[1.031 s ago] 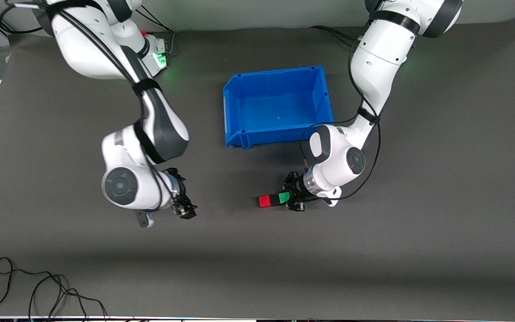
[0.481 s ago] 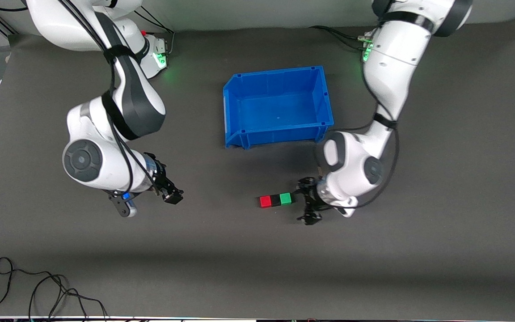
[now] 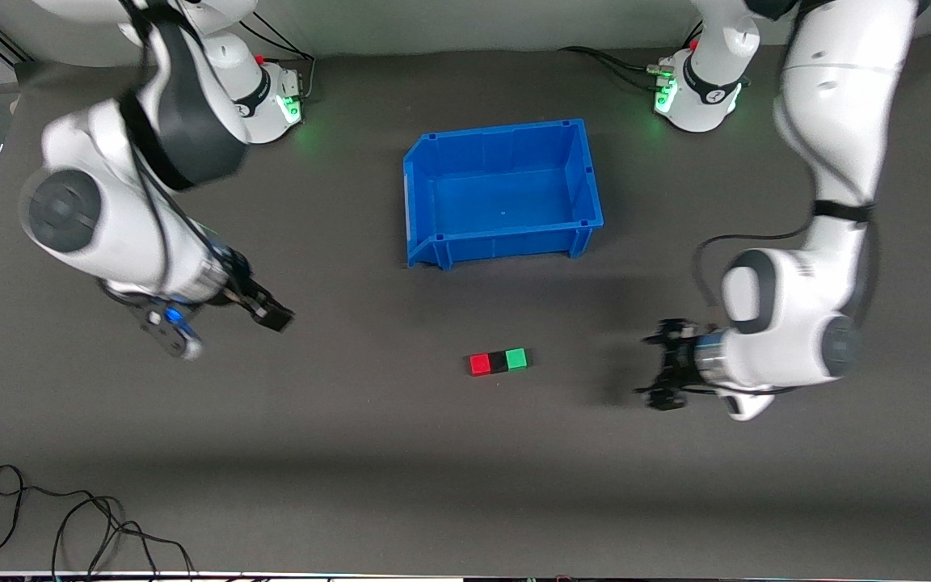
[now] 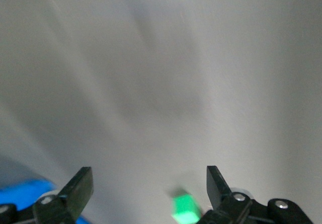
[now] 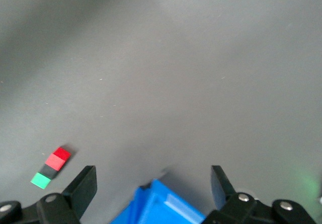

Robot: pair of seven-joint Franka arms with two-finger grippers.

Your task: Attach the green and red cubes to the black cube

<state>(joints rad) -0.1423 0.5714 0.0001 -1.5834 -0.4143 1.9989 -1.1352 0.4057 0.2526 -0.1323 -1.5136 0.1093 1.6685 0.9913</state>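
The right gripper point(image 3: 271, 311) hangs over bare mat toward the right arm's end of the table, well apart from the blue bin point(image 3: 504, 241) and a little nearer the front camera than the bin's front wall. Its wrist view shows the two fingers point(image 5: 83, 186) spread wide with nothing between them.

The blue bin sits mid-table with its low front lip turned toward the front camera.

Nearer the front camera than the bin, the three cubes lie in one short row on the mat, each touching the next. The red cube point(image 3: 479, 364) is at the end toward the right arm, the black cube point(image 3: 499, 362) is in the middle, and the green cube point(image 3: 516, 358) is at the end toward the left arm. The same row shows in the right wrist view as red point(image 5: 58, 157), black point(image 5: 48, 170) and green point(image 5: 40, 180).

The left gripper point(image 3: 666, 373) hovers over open mat toward the left arm's end of the table, well apart from the row of cubes and nearer the front camera than the bin. Its fingers point(image 4: 78, 189) stand wide apart and hold nothing. A blurred green patch point(image 4: 183, 208) in the left wrist view is probably the green cube, though the smear makes that uncertain
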